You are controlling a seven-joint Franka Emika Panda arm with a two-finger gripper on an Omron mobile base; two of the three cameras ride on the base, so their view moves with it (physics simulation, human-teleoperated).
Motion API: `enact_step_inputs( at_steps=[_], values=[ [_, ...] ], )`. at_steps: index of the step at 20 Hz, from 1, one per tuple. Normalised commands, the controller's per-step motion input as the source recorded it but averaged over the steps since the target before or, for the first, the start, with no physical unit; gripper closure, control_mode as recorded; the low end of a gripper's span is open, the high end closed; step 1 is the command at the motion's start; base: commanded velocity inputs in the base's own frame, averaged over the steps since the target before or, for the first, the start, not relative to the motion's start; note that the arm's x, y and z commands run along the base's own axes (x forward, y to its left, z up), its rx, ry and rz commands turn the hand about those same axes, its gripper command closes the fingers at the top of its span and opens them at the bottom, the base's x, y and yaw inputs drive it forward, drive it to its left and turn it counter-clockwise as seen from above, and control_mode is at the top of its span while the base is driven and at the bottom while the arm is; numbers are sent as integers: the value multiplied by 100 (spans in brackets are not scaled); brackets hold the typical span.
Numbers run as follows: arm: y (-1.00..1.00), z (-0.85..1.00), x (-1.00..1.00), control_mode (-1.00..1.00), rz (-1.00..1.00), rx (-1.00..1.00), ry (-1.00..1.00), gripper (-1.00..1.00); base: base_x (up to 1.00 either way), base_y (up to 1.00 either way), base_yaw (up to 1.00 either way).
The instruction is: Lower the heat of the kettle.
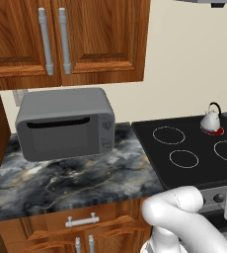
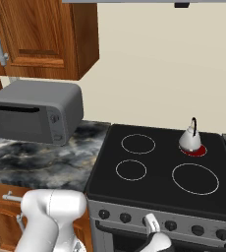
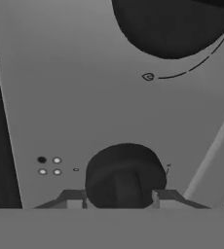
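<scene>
Right base view: microwave (image 2: pixel 34 117) on the counter (image 2: pixel 41 165) left of the stove (image 2: pixel 159 167). Kettle (image 2: pixel 190 139) sits on the glowing red back-right burner (image 2: pixel 193 150). Gripper (image 3: pixel 119 197) at the front panel, fingers (image 3: pixel 74 199) apart, flanking a dark knob (image 3: pixel 125 175).

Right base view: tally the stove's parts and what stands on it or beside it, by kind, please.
Kettle, on the glowing red back-right burner: 1
Unlit burner rings: 3
Glowing red burner: 1
Dark front knobs in sight: 6
Grey microwave on the counter: 1
Total: 12
The gripper sits at one knob, fingers on either side of it.
</scene>
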Motion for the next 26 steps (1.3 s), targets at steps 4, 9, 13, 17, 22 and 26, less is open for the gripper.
enact_step_inputs(
  at_steps=[4,9,13,17,22,26],
  values=[
    [0,18,0,-100,-14,11,-5,100,0,0,0],
    [0,15,0,-100,-15,11,-2,100,0,0,0],
    [0,14,0,-100,-14,12,-3,100,0,0,0],
    [0,15,0,-100,-15,11,-3,100,0,0,0],
    [0,17,0,-100,-15,9,-2,100,0,0,0],
    [0,17,0,-100,-16,9,0,100,0,0,0]
  ],
)
